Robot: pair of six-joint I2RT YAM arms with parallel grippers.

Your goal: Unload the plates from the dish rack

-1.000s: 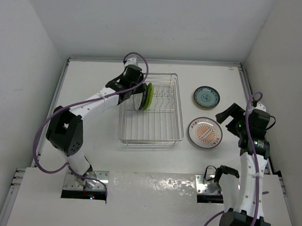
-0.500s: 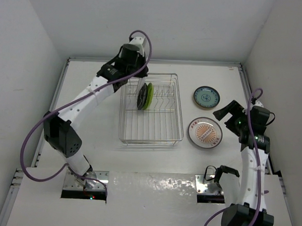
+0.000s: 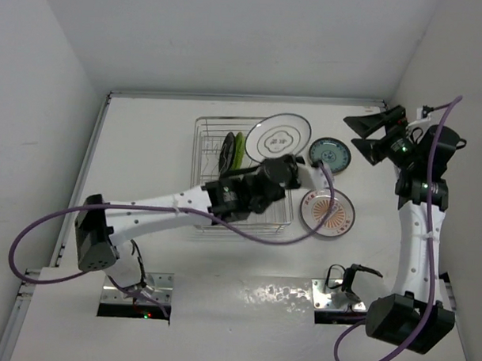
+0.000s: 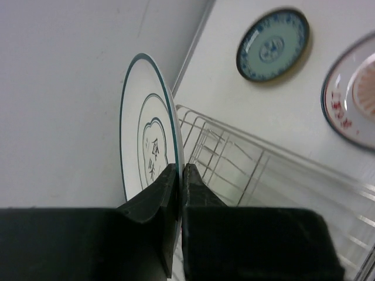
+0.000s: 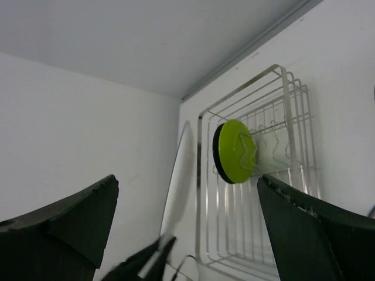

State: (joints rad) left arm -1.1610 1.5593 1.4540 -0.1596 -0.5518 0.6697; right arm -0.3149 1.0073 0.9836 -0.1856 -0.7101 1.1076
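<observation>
Clearly the left gripper (image 4: pixel 179 171) is pinching the rim of a white, teal-edged plate (image 4: pixel 146 143), lifted above the dish rack (image 4: pixel 234 161) (mid-carry, I judge). The right gripper (image 3: pixel 371 134) hangs spread wide, empty. A blue-centred plate (image 3: pixel 330 155) and a red-marked plate (image 3: pixel 327 213) lie on the table (image 3: pixel 147 145) right of the rack. Next the carried plate needs passing to the right gripper; a lime green plate (image 5: pixel 237 151) waits standing in the rack.
</observation>
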